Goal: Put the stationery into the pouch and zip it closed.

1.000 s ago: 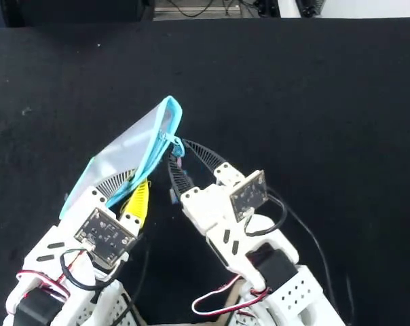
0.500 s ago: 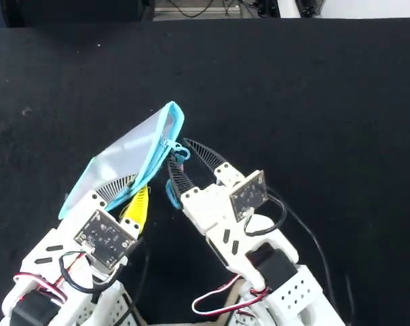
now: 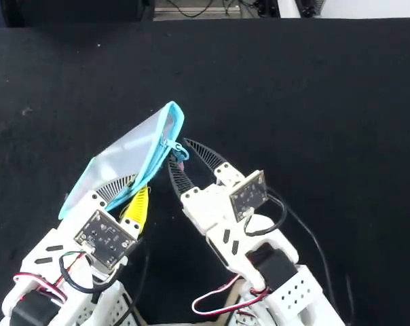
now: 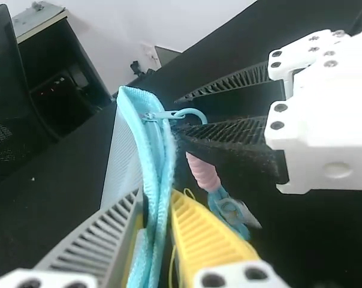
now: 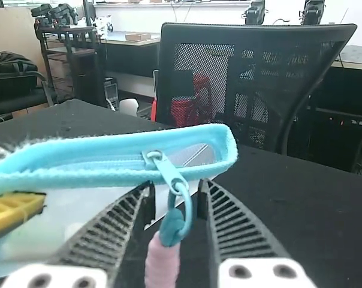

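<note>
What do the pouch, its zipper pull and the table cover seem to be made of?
The pouch has a light blue fabric trim, matte, with fuzzy fibres along the edge; its pale side panel looks like translucent plastic or mesh. The zipper pull is smooth and slightly glossy, painted metal or plastic. The table cover is black and matte, probably cloth or felt, with pale specks.

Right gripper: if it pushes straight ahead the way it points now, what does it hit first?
Most likely the zipper pull, which hangs between the open fingers of the right gripper. The blue zipped edge of the pouch lies right behind it. Exact depth is hard to judge from the wrist view.
</note>
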